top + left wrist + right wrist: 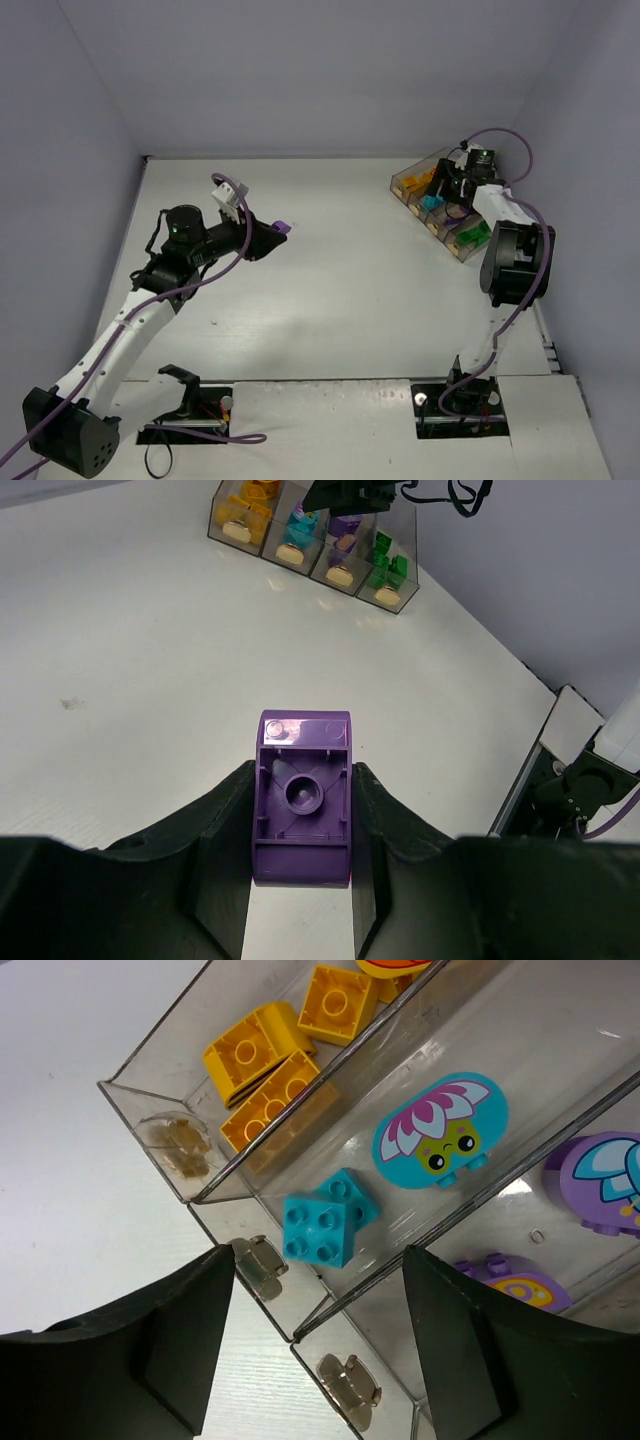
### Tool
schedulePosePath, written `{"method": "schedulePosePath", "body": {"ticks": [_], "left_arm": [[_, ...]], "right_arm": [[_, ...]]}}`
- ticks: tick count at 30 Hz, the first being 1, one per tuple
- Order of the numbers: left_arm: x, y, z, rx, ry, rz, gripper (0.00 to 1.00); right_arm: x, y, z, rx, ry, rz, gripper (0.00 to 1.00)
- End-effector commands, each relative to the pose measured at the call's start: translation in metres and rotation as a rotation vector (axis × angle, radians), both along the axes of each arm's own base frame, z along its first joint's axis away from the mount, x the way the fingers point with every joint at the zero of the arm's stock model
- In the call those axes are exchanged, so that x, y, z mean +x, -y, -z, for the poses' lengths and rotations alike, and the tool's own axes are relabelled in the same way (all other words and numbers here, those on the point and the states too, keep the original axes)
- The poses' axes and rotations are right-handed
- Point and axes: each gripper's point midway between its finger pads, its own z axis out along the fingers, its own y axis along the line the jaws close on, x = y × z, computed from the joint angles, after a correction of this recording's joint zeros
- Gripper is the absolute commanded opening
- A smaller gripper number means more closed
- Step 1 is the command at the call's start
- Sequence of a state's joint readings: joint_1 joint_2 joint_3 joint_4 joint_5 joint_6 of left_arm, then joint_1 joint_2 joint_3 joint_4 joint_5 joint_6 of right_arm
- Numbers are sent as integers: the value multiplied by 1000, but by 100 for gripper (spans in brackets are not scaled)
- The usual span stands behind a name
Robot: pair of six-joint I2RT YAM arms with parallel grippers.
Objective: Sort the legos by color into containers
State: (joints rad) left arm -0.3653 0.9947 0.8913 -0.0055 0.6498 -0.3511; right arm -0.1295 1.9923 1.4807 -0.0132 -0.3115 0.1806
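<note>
My left gripper [278, 230] is shut on a purple lego [303, 810], whose hollow underside faces the left wrist camera. It hangs over the middle-left of the white table, far from the containers [400, 187]. My right gripper [318, 1260] stands open above the containers' far end, with nothing between its fingers. Below it a teal lego [320, 1225] lies in the second bin beside a teal oval piece with a flower face [440, 1130]. Yellow legos [270, 1060] fill the first bin. Purple pieces [600, 1175] lie in the third bin and green ones [472, 236] in the fourth.
Grey walls close the table at the back, left and right. The containers sit slantwise at the back right corner [262, 550]. The right arm's base [590, 780] and mounting plates [460, 405] stand at the near edge.
</note>
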Motion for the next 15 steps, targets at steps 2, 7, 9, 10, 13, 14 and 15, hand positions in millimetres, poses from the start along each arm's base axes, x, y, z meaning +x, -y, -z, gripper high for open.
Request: {"method": "schedulePosePath", "body": {"ticks": [2,7,9,10,13,14,15], "left_arm": [[6,2,-18,-23,74,7,11],[5,4,-21,-9,121,38,11],[6,4,-17,22,158,59,11],[6,5,-16,38,181,74,11],[9,4,-10,116,286,106,12],[9,4,-9,131,309,117,12],[8,5,-9,146,330,126,12]], "right_arm": [[18,-4,-39,-15,104,-38,66],[1,-27,-77,35,151,-103,65],[-14,-58,-113,123,204,-181,65],[-25,-83,-127,216,217,-276,65],[-71,-161,-177,388,244,-497,66],[-83,-180,-184,423,235,-542,66],[-95,-197,-190,445,233,-590,66]]}}
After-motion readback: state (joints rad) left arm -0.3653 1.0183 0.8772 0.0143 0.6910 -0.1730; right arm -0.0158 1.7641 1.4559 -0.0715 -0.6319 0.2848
